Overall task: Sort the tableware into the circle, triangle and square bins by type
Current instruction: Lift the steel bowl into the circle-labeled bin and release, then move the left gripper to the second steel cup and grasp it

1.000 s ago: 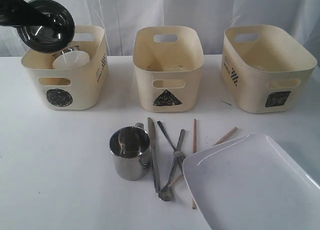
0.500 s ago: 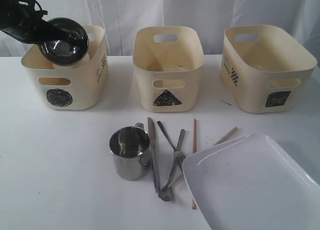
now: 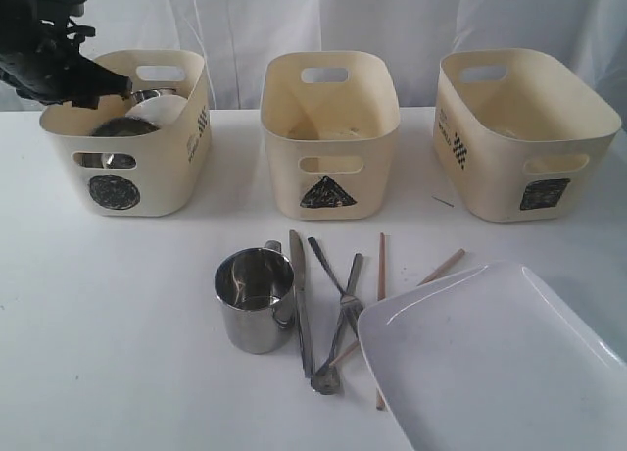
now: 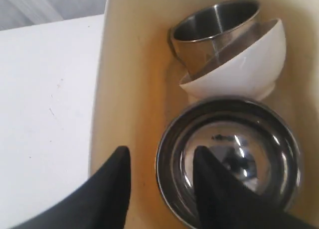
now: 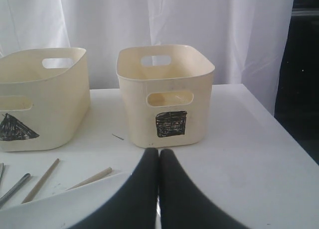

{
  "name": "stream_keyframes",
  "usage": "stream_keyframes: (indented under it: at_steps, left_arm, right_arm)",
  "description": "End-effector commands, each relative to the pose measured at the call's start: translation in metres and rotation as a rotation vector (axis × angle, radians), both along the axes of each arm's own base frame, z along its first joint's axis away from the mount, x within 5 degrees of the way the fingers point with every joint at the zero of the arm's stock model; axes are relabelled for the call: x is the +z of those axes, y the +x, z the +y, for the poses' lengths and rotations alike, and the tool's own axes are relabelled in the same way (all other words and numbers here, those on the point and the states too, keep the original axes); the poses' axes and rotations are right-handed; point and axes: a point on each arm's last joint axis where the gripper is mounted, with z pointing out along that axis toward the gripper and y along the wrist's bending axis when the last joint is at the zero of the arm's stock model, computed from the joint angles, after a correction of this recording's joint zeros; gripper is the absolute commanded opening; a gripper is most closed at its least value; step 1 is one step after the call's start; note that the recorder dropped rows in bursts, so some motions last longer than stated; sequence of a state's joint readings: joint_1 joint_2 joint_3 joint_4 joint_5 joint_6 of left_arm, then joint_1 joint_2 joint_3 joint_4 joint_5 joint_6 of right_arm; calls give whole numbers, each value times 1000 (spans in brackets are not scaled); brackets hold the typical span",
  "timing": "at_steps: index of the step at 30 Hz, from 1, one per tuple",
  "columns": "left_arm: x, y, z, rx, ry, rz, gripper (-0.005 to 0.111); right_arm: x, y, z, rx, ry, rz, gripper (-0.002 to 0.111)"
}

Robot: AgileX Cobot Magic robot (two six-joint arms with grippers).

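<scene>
My left gripper (image 3: pixel 110 84) (image 4: pixel 160 152) stands open over the circle bin (image 3: pixel 162 167), its fingers either side of the rim of a steel bowl (image 4: pixel 234 154) (image 3: pixel 122 127) that lies inside. A small white bowl (image 4: pixel 244 64) (image 3: pixel 162 108) and a steel mug (image 4: pixel 209 20) lie behind it in the same bin. On the table are a second steel mug (image 3: pixel 255 299), a knife (image 3: pixel 302 304), a crossed fork and spoon (image 3: pixel 338 304), chopsticks (image 3: pixel 381 275) and a large white plate (image 3: pixel 490 363) (image 5: pixel 60 209). My right gripper (image 5: pixel 159 152) is shut, held well above the table.
The triangle bin (image 3: pixel 330 127) (image 5: pixel 45 99) stands in the middle and the square bin (image 3: pixel 519 137) (image 5: pixel 164 89) on the right. A white curtain hangs behind the table. The table's right edge runs close past the square bin.
The left gripper carried the steel bowl down into the circle bin and opened; the bowl now lies in the bin. The right gripper has not moved.
</scene>
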State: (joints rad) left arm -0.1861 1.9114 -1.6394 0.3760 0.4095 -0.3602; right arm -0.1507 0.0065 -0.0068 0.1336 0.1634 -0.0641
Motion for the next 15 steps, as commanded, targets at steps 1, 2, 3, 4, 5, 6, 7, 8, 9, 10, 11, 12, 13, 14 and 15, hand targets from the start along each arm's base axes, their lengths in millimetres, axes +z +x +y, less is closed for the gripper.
stream_keyframes:
  at_steps: [1,2,3,4,5,6,7,8,9,10,11,12,13,14,15]
  left_arm:
    - [55,-35,-11,-164,-65,-10,42]
    - [69,-48,-13,-206,-88,0,42]
    - [75,-57,-13,-227,-91,27,42]
    - [84,-69,-14,-266,-97,60,42]
    - [89,-77,-15,-291,-109,84,42]
    - [94,-87,-18,-332,-140,112,42]
    - [96,-90,-20,-355,-159,119,42]
    - [98,-95,-25,-395,-179,126,42]
    - [97,-99,-31,-432,-192,142,42]
    - [96,-103,-36,-455,-192,158,42]
    - [91,-107,-43,-478,-190,190,42]
    - [84,-112,-50,-504,-183,228,42]
    - [77,-117,-56,-526,-175,267,42]
    - [70,-121,-63,-549,-165,298,42]
    - [63,-125,-70,-570,-147,323,42]
  right_arm:
    - [-1,0,0,2,-11,-6,0]
    - [-1,0,0,2,-11,-6,0]
    - [-1,0,0,2,-11,-6,0]
    - [-1,0,0,2,-11,-6,0]
    - [-1,0,0,2,-11,-6,0]
    - [-1,0,0,2,-11,-6,0]
    - [-1,0,0,2,-11,-6,0]
    - [-1,0,0,2,-11,-6,0]
    - [-1,0,0,2,-11,-6,0]
    - [-1,0,0,2,-11,-6,0]
    - [-1,0,0,2,-11,-6,0]
    - [-1,0,0,2,-11,-6,0]
    - [-1,0,0,2,-11,-6,0]
    - [-1,0,0,2,-11,-6,0]
    - [-1,0,0,2,-11,-6,0]
